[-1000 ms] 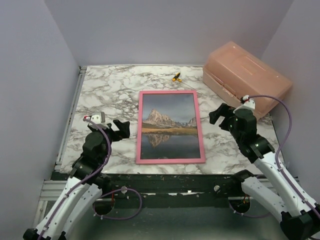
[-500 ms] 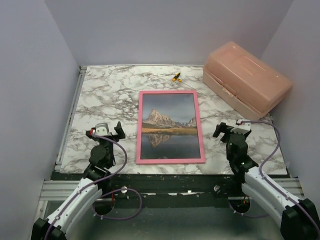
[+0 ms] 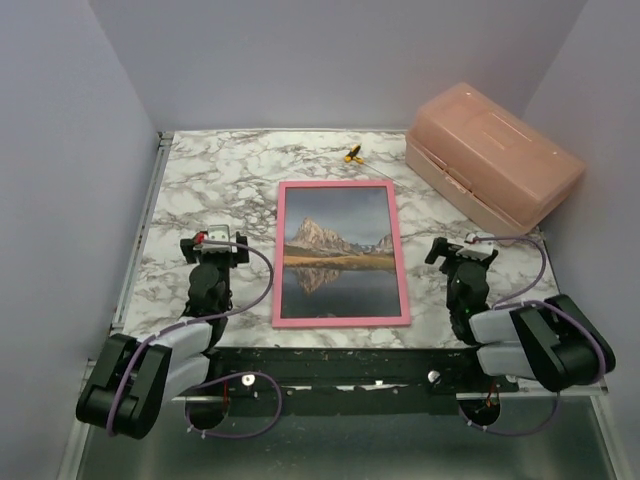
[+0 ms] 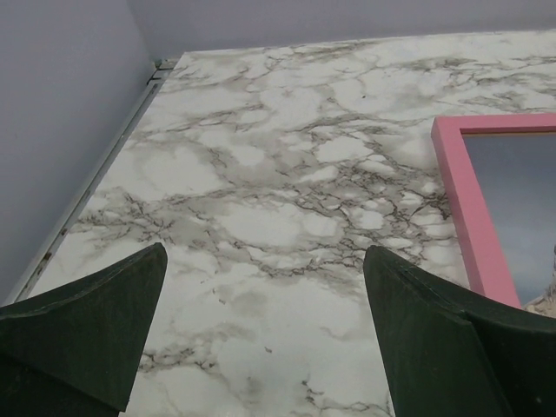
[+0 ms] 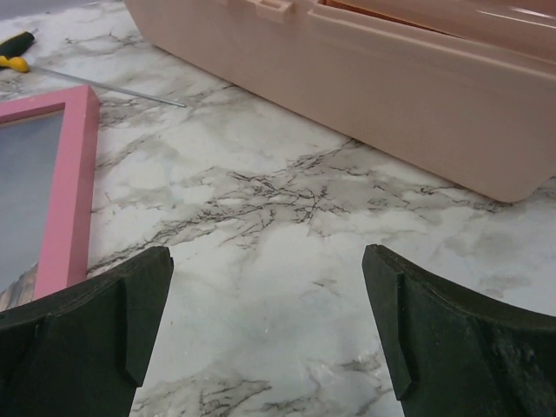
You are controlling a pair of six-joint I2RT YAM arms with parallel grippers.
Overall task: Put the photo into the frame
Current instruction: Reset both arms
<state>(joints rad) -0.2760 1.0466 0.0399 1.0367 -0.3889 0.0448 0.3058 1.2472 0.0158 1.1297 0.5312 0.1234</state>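
Note:
The pink frame (image 3: 340, 320) lies flat, front up, in the middle of the marble table, and the mountain-and-lake photo (image 3: 336, 254) shows inside it. My left gripper (image 3: 214, 243) hovers over the table left of the frame, open, with nothing between its fingers. My right gripper (image 3: 463, 247) sits low to the right of the frame, also open and holding nothing. The left wrist view catches the frame's pink left edge (image 4: 469, 208) beyond the right finger. A strip of the frame's right edge (image 5: 71, 182) appears at the left of the right wrist view.
A salmon plastic box (image 3: 492, 156) stands at the back right, close ahead of the right gripper (image 5: 268, 261) in its wrist view. A small yellow-and-black screwdriver (image 3: 352, 154) lies behind the frame. Grey walls enclose the table on three sides.
Both arms have folded back toward their bases and dropped low, the grippers ending near the table's front half. The frame and photo have not moved.

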